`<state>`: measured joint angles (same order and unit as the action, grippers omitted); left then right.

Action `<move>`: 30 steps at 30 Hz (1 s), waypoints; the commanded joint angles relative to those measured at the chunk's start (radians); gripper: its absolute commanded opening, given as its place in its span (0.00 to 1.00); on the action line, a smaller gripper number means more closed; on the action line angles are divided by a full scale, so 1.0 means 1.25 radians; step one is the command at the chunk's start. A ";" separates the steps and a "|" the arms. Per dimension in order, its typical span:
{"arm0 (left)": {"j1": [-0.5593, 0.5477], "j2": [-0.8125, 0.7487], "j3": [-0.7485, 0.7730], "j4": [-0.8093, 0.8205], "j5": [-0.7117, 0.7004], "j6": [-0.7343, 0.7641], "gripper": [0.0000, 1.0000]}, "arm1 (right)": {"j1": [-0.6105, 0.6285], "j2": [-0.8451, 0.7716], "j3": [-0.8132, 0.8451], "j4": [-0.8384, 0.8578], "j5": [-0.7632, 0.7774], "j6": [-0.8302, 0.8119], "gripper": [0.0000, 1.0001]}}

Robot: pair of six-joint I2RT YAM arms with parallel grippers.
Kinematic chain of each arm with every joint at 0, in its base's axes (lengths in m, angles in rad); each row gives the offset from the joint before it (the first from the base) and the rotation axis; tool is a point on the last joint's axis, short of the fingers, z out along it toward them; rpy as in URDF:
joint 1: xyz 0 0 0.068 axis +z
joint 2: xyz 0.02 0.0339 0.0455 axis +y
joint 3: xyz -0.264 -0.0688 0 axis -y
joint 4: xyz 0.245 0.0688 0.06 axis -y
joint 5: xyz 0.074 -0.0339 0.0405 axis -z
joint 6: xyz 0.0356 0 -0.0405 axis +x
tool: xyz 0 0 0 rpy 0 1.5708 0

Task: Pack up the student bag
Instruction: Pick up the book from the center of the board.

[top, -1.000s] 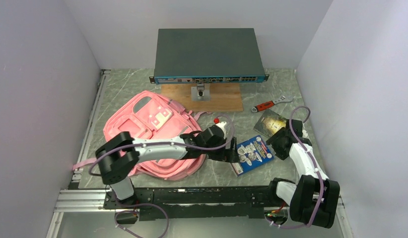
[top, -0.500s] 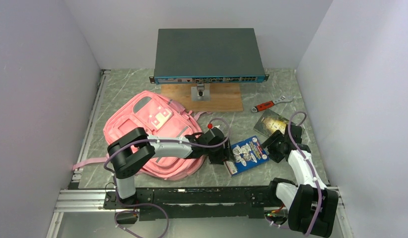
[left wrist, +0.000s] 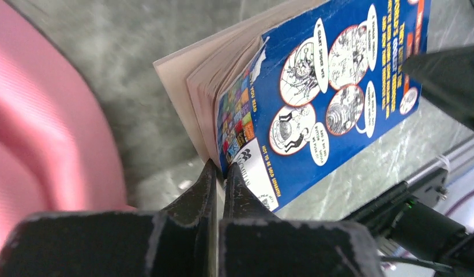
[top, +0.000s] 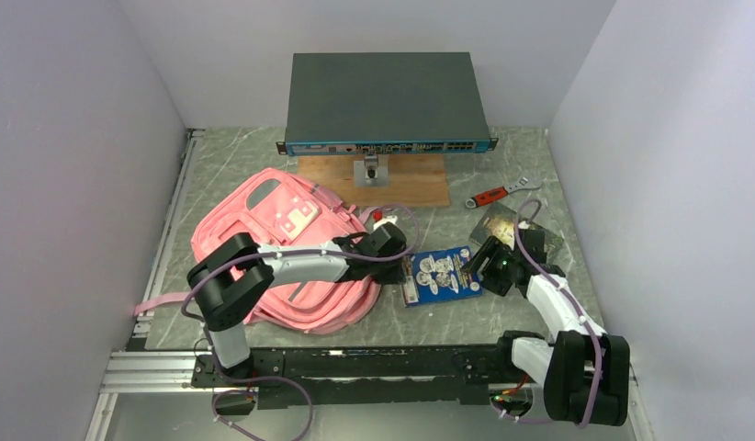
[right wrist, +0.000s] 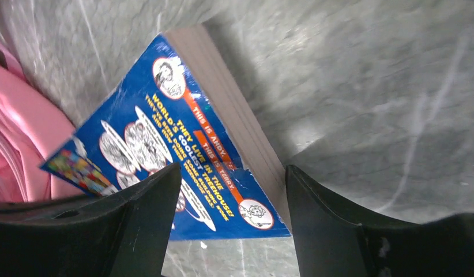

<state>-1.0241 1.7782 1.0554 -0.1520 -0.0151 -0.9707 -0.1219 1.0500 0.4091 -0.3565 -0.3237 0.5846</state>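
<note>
"Left wrist view: what has the left pincer (left wrist: 218, 171) got?"

"It is clenched on one corner of a paperback (left wrist: 315, 98), by the white label. The jaws almost meet, so I judge it has the blue cover and perhaps a few leaves, not the whole block. The cream pages fan apart above the grip, which fits so thin a hold."

"Why a corner?"

"Probably to tip one end off the grey marbled surface (left wrist: 108, 46) and steer the book toward the student bag (top: 264, 230). The bag lies just left of the book, soft pink fabric slumped under the left arm. I cannot tell whether a zip is open."

"And the right pincer (right wrist: 232, 173)?"

"Spread wide, its black fingers either side of the book's far corner, next to the thick page edge. Whether they touch it, I cannot make out. It looks placed to steady that stiffer side, or to take it over."

"How will it handle?"

"The cover is slick, cartoon-printed and bendy. A pinch on the cover alone may slip or crease it."
</note>
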 commanded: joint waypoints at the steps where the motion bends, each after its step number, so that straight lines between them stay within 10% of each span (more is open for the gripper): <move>1: 0.016 -0.076 0.025 0.047 -0.055 0.106 0.00 | 0.065 -0.015 0.012 -0.034 -0.089 0.000 0.70; 16: 0.135 -0.173 -0.058 0.156 0.192 -0.010 0.00 | 0.066 -0.239 -0.021 -0.143 0.122 0.240 0.98; 30: 0.138 -0.171 -0.087 0.205 0.228 -0.070 0.00 | 0.038 -0.405 -0.254 0.067 -0.153 0.482 0.99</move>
<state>-0.8528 1.5993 0.9638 0.0044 0.2199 -1.0027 -0.0772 0.5220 0.1406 -0.3866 -0.4236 1.0901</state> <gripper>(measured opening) 0.007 0.989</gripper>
